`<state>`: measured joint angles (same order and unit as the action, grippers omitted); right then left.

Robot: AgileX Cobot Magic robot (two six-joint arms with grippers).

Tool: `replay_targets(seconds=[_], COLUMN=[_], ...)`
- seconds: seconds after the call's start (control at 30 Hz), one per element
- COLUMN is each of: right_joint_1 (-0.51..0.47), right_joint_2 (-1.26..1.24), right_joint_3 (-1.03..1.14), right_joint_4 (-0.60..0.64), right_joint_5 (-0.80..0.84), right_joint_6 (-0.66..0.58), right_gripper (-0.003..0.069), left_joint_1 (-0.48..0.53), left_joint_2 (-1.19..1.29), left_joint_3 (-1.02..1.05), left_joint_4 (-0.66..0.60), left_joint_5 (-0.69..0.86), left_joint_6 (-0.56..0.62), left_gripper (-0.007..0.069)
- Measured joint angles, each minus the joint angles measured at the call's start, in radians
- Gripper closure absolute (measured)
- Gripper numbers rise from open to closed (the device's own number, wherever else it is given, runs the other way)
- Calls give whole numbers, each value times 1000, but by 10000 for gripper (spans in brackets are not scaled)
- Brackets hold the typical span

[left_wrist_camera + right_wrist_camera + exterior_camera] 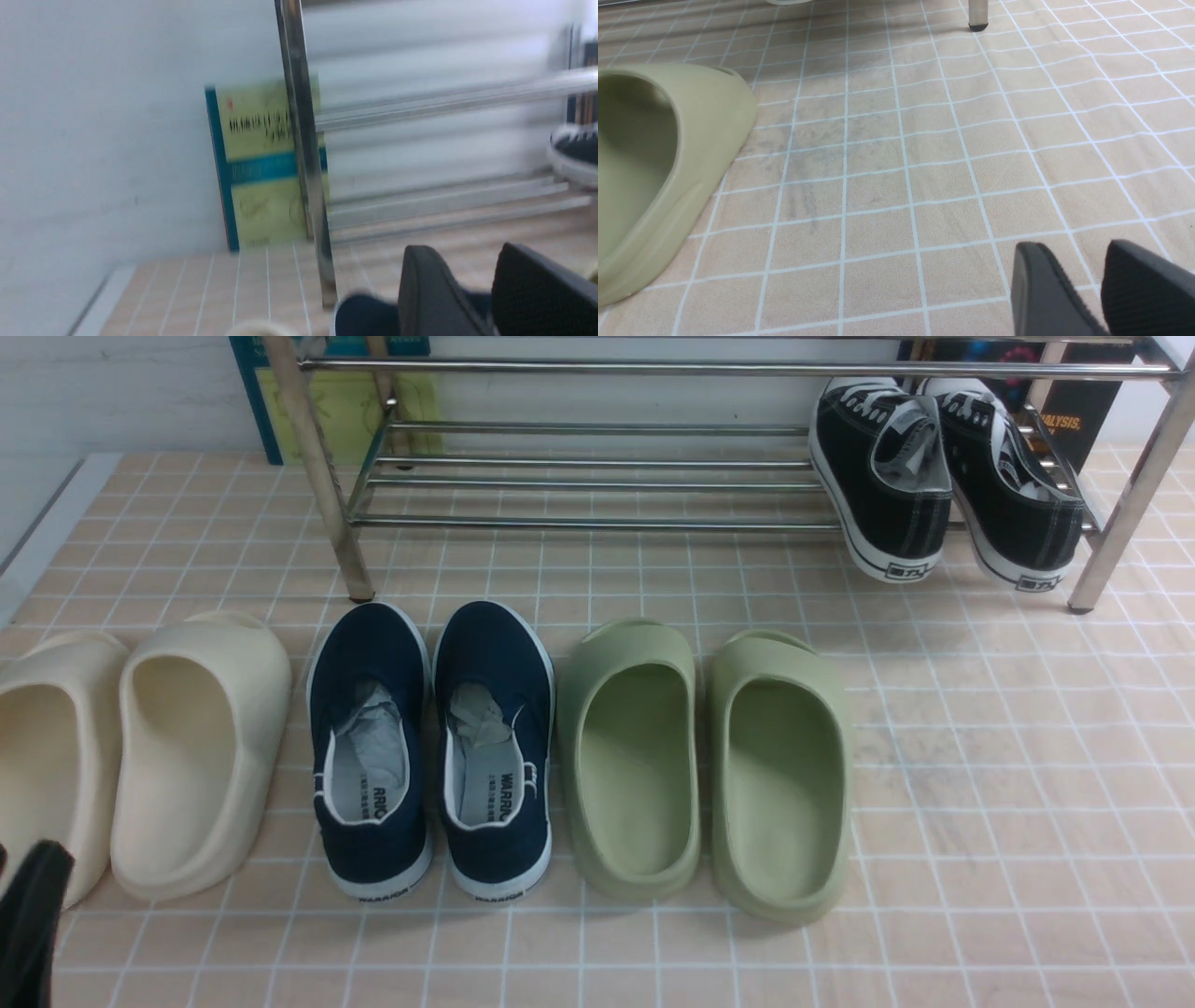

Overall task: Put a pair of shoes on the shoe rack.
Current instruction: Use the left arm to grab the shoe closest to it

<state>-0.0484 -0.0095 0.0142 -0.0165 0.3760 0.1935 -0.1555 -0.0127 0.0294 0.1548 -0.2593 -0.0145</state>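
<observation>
Two navy-blue slip-ons, the left shoe (369, 747) and the right shoe (495, 747), stand side by side on the tiled floor, heels toward me, with paper stuffing inside. Behind them is the chrome shoe rack (597, 476), and its left leg (306, 186) touches down just past the left shoe's toe (364, 317). My left gripper (476, 275) is open and empty, raised at the near left (33, 915), short of the shoes. In the blurred left wrist view it points level toward the rack. My right gripper (1087, 270) is open over bare tiles and does not show in the front view.
Two black lace-up sneakers (882, 476) (1013, 485) rest on the rack's right end. Green slides (635, 756) (780, 775) flank the navy pair on the right, cream slides (201, 747) (47, 756) on the left. A yellow-blue book (261, 163) leans on the wall.
</observation>
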Motion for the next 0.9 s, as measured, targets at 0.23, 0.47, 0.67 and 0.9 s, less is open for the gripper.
replay_targets(seconds=[0.23,0.47,0.67,0.9], right_joint_1=[0,0,0,0], right_joint_2=[0,0,0,0], right_joint_3=[0,0,0,0], right_joint_4=[0,0,0,0], right_joint_5=[0,0,0,0], right_joint_6=[0,0,0,1], right_gripper=[438,428,421,421], left_joint_1=[0,0,0,0], left_joint_2=[0,-1,156,468], left_joint_3=[0,-122,-393,-490], left_joint_4=[-18,-141,-174,-175], left_joint_5=[-456,-388,207,529], left_joint_6=[-142,-295,-191,-110], left_gripper=[385,385,385,385])
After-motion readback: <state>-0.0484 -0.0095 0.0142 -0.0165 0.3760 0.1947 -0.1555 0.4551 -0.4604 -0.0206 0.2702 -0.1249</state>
